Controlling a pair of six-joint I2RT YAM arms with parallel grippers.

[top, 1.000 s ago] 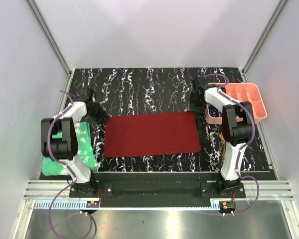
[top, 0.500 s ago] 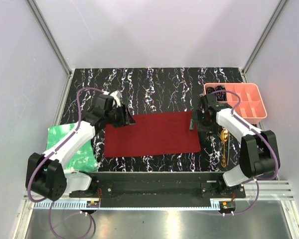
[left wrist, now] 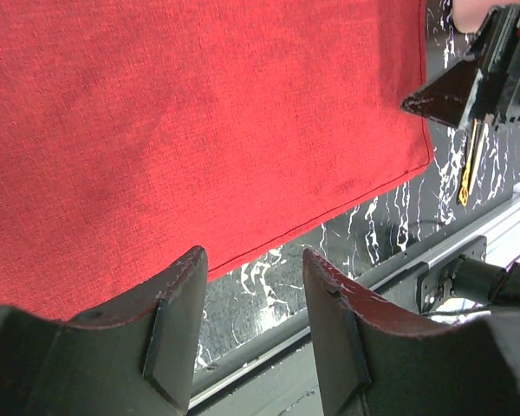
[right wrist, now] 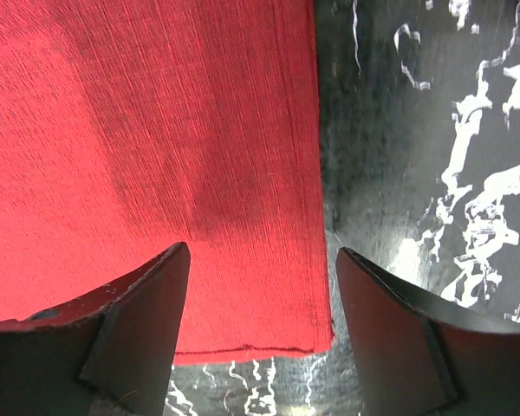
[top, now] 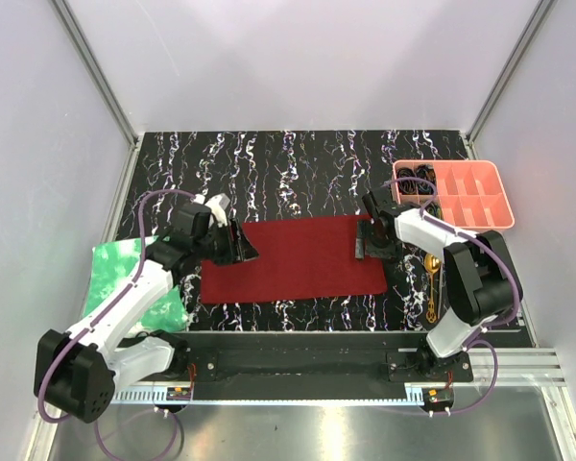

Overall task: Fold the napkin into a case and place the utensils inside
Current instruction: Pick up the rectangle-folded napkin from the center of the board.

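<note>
From above, the pink tray sits at the far right of the table. Its far-left compartment holds dark coiled items, the near-left one also holds dark items, and the other compartments show only pink floor. The napkin lies flat in the middle as a wide dark red rectangle. The utensils lie on the table just right of it, near the right arm's base, outside both tray and cloth. A green sheet lies at the near left, partly under the left arm.

The left arm stretches from its near-left base diagonally to the napkin's left edge, with the left gripper over the cloth's far-left part. The right arm is folded back at the elbow, and the right gripper is over the napkin's right edge.

In the left wrist view the two fingers stand apart with nothing between them. The cloth's edge and the marbled table show through the gap, and the other claw is in the far corner.

In the right wrist view the fingers are spread wide and hold nothing. The gap between them lies over a corner of the napkin, which is flat on the table.
</note>
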